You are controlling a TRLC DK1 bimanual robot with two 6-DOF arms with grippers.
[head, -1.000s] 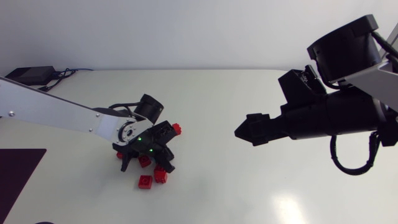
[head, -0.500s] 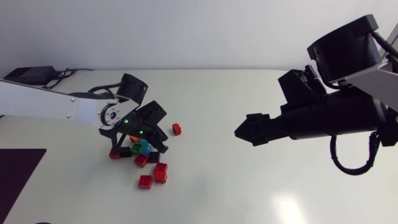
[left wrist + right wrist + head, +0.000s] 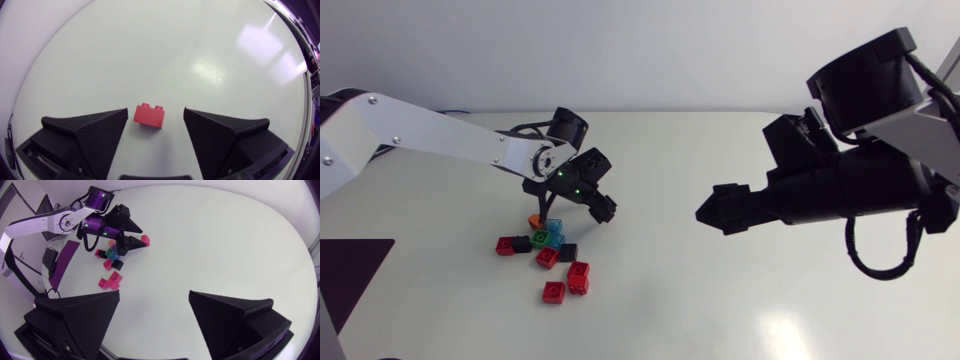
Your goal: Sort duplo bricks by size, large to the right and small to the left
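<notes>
From above, the left gripper [image 3: 582, 205] has left the pile of bricks [image 3: 552, 258], where it hung a second ago, swung briefly toward the table's [image 3: 720, 300] left edge, and now stands just beyond the pile on its far side, over the spot where the lone red brick [image 3: 149, 115] lay, hiding it. The right gripper [image 3: 712, 212] has not stirred and hangs over the right half. In the left wrist view that brick sits flat on the table between the widely spread fingers, touching neither, so the grasp looks lined up but not yet made. It seems a small piece, likely bound for the left edge. The right wrist view shows the right gripper's own fingers spread apart on nothing, with the brick beside the left gripper's tip and the pile just behind.
</notes>
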